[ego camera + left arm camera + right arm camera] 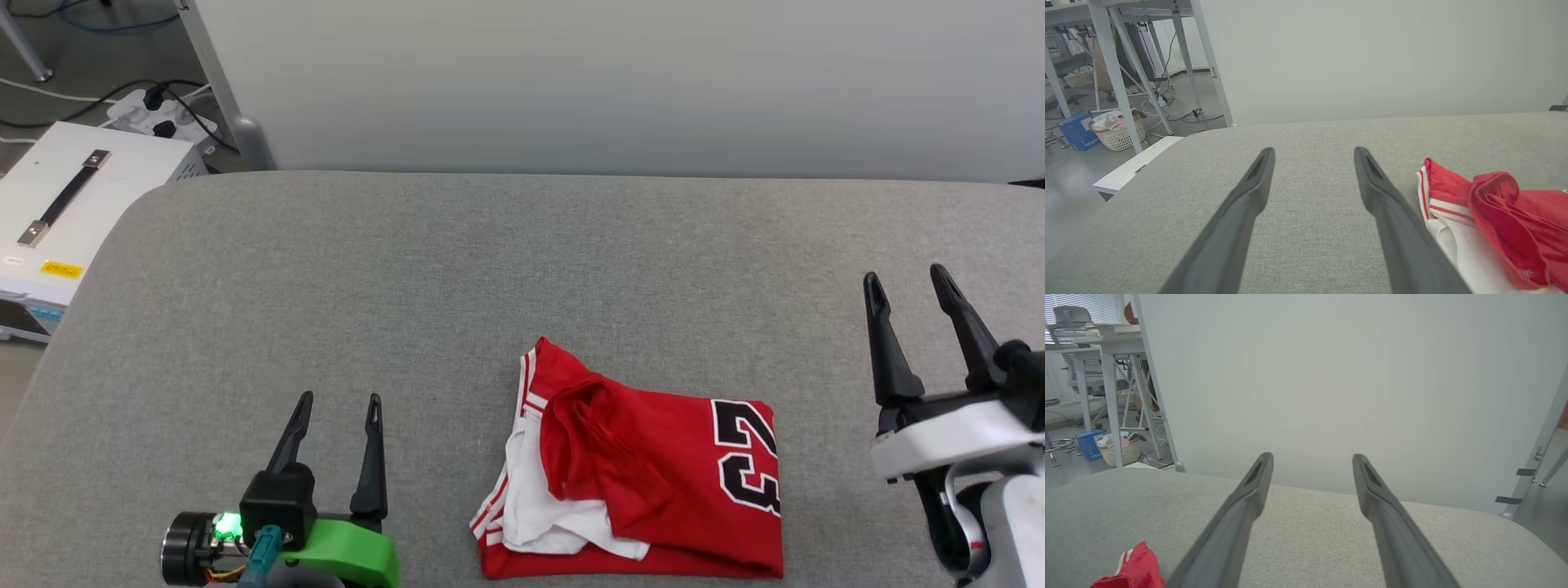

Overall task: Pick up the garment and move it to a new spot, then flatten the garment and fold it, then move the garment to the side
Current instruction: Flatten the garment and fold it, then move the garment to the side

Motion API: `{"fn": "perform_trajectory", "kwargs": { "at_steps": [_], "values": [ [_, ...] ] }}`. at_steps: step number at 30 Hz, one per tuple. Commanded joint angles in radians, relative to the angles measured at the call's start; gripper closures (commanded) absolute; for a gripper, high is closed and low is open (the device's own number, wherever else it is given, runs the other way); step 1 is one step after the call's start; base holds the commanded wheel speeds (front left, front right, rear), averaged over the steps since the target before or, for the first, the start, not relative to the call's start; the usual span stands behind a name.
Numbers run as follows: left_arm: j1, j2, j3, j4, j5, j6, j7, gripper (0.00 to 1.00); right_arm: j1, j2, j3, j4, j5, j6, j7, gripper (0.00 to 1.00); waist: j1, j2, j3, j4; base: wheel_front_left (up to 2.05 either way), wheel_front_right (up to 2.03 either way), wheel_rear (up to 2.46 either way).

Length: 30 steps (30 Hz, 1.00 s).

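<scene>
Left end effector (340,398), two long dark fingers on green mount: spread wide, holding nothing, above near-left part of grey fabric-covered desk (408,269). Right end effector (904,273), dark fingers on white wrist: likewise spread, empty, at desk's right side. Red jersey-style garment (653,482), white sleeves, red-white striped trim, black white-outlined numerals: folded, somewhat rumpled, lying on desk near front edge, between both end effectors, touching neither.

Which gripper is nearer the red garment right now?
Left, it seems. The left gripper sits low beside the garment, sleeve side; the right gripper hangs higher, beyond its numbered edge.
</scene>
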<state>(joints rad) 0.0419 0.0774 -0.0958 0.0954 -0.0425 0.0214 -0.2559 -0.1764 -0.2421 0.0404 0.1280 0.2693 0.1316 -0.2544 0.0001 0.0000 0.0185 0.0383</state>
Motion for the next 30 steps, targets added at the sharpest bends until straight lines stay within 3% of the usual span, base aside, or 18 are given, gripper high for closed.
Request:
{"fn": "perform_trajectory", "kwargs": {
  "at_steps": [1,14,30],
  "values": [
    [0.017,0.003,0.005,-0.008,-0.006,-0.005,-0.006,0.00,0.039,0.022,-0.018,-0.027,-0.012,-0.001,-0.007,0.00,-0.0001,0.0000,-0.004,0.002,0.00,0.00,0.00],
    [0.037,-0.003,0.009,-0.031,-0.005,-0.015,-0.006,0.00,0.288,0.154,-0.111,-0.160,-0.072,-0.001,-0.007,0.00,-0.0001,0.0000,-0.025,0.019,0.00,0.00,0.00],
    [0.053,-0.006,0.009,-0.006,0.005,-0.019,-0.006,0.00,0.337,0.152,-0.075,-0.142,-0.126,-0.001,-0.007,0.00,-0.0001,0.0000,-0.026,0.023,0.00,0.00,0.00]
  ]
}}
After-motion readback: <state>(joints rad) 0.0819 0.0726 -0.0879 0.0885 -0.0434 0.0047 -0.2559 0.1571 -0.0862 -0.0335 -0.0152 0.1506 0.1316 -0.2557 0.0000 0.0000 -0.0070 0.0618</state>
